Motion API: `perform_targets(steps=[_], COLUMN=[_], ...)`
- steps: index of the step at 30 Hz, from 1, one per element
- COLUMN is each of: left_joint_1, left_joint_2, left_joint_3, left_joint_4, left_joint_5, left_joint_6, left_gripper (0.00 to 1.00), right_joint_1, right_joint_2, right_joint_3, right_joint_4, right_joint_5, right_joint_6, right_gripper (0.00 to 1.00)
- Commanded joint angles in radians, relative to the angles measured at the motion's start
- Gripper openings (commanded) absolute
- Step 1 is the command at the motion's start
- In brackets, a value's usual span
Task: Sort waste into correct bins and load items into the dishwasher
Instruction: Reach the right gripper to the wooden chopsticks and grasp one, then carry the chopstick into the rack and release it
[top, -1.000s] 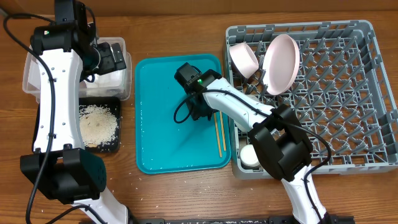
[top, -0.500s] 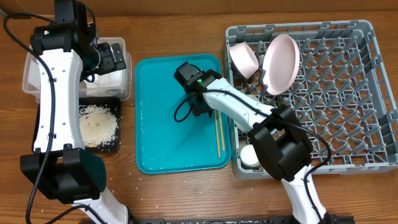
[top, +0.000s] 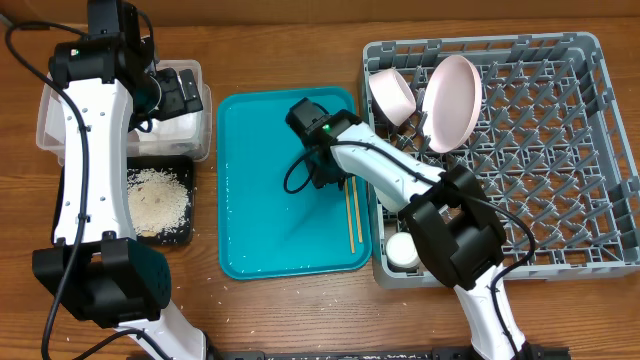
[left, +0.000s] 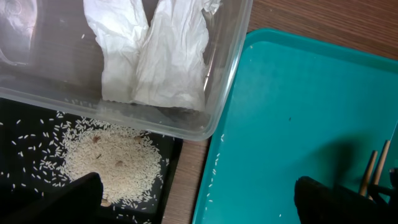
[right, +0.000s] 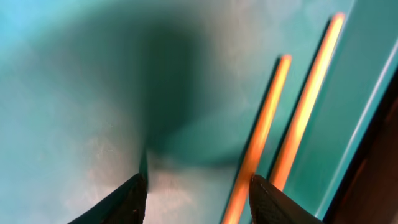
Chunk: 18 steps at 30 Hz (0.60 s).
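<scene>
The two wooden chopsticks (top: 352, 215) lie side by side on the teal tray (top: 260, 200), near its right rim. My right gripper (top: 326, 178) is low over the tray just left of them. In the right wrist view it (right: 200, 200) is open, and its right finger is at the nearer chopstick (right: 261, 143). My left gripper (top: 185, 95) hangs open and empty (left: 196, 202) over the clear tub (top: 48, 125). White napkins (left: 161, 56) lie in the tub (left: 230, 74). The black tray (top: 185, 170) holds a rice pile (left: 106, 162).
The grey dish rack (top: 560, 150) stands on the right. A pinkish-white bowl (top: 392, 95) and a round plate (top: 452, 100) stand at its back left, and a small white cup (top: 403, 250) sits in its front left corner. A few rice grains (left: 214, 171) lie on the teal tray's left edge.
My right gripper has shifted slightly right, toward the chopsticks. The left arm has not moved.
</scene>
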<state>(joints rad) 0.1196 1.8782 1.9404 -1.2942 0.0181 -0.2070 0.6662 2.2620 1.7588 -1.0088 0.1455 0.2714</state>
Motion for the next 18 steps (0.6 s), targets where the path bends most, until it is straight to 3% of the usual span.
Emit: perform_targets(steps=[1, 7, 9, 11, 18], left_joint_1=[-0.002, -0.002, -0.002, -0.002, -0.002], left_joint_2=[-0.003, -0.003, -0.002, -0.003, -0.002], left_joint_3=[0.02, 0.02, 0.02, 0.02, 0.02], left_joint_4=[0.0, 0.0, 0.0, 0.0, 0.0], left_joint_5=[0.0, 0.0, 0.0, 0.0, 0.0], left_joint_6=[0.012, 0.012, 0.012, 0.012, 0.012], left_gripper=[1.0, 1.0, 1.0, 1.0, 1.0], right_joint_1=[-0.021, -0.021, -0.018, -0.016, -0.016], right_joint_2=[-0.008, -0.008, -0.008, -0.008, -0.018], right_joint_3=[-0.036, -0.035, -0.035, -0.035, 0.043], right_joint_4=[-0.045, -0.173, -0.193, -0.188, -0.189], right_joint_5=[-0.15, -0.282, -0.282, -0.274, -0.233], right_joint_6=[0.014, 0.017, 0.017, 0.016, 0.016], right_gripper=[0.53, 0.4, 0.27, 0.05, 0.04])
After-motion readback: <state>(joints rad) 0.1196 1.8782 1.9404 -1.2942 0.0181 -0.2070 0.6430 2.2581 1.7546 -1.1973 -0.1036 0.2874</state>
